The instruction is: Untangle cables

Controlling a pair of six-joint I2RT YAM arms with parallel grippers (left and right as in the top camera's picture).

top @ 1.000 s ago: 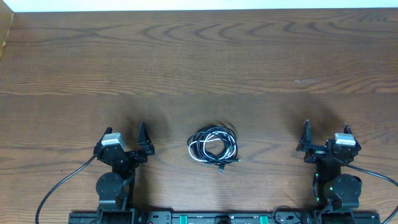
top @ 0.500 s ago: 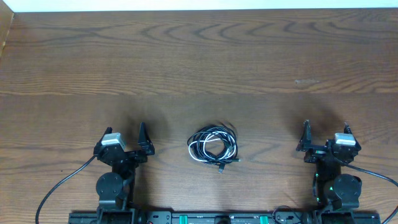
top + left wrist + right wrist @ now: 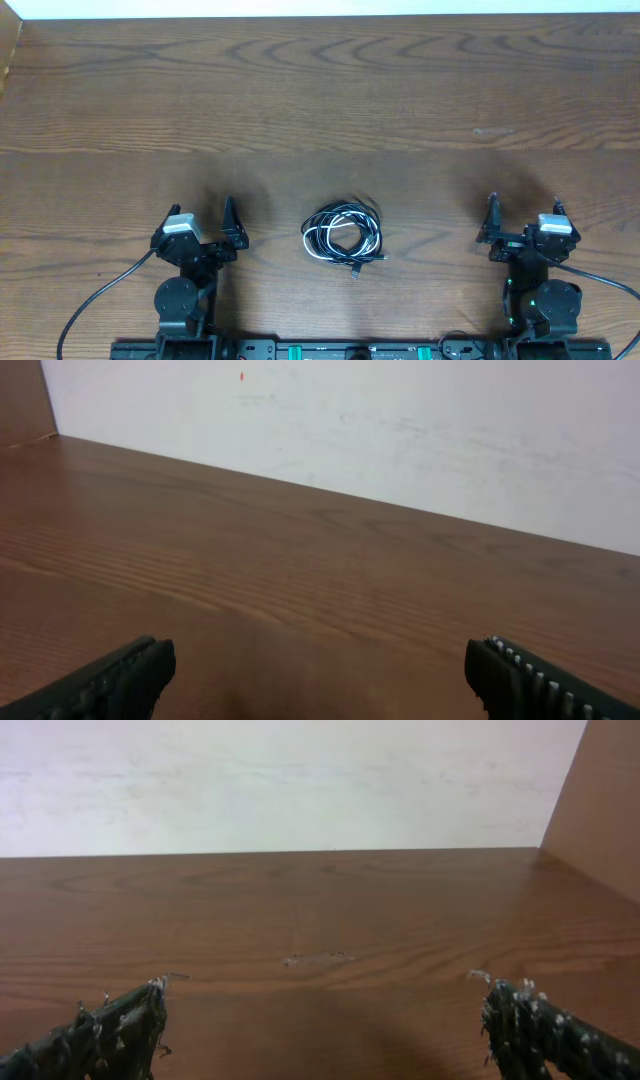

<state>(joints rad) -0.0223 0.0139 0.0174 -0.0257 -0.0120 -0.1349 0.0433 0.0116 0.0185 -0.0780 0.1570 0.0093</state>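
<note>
Overhead view: the cables [image 3: 343, 238], thin black cords and one white cord wound together into a small round coil, lie on the dark brown wood-grain table [image 3: 320, 100]. The coil sits near my base edge, between my two arms and well apart from both. White and black strands overlap around the loop, and I cannot tell which crosses over which. One small black plug end [image 3: 355, 270] pokes out at the near side of the coil.

My left gripper [image 3: 202, 215] is raised at the left of the coil, fingers spread wide and nothing between them. In the left wrist view, the left gripper [image 3: 320, 660] shows only two dark fingertips [image 3: 120, 675] at the lower corners. Bare table lies between them and a white wall [image 3: 400, 420] stands beyond. No cable shows in this view.

My right gripper [image 3: 524, 215] sits to the right of the coil, jaws likewise parted and empty. In the right wrist view, the right gripper [image 3: 325, 1000] has rough, speckled finger pads [image 3: 120, 1025] set wide apart. A pale scuff mark [image 3: 315, 960] shows on the wood ahead of them.

A thick black arm wire [image 3: 95, 300] loops beside my left base.
</note>
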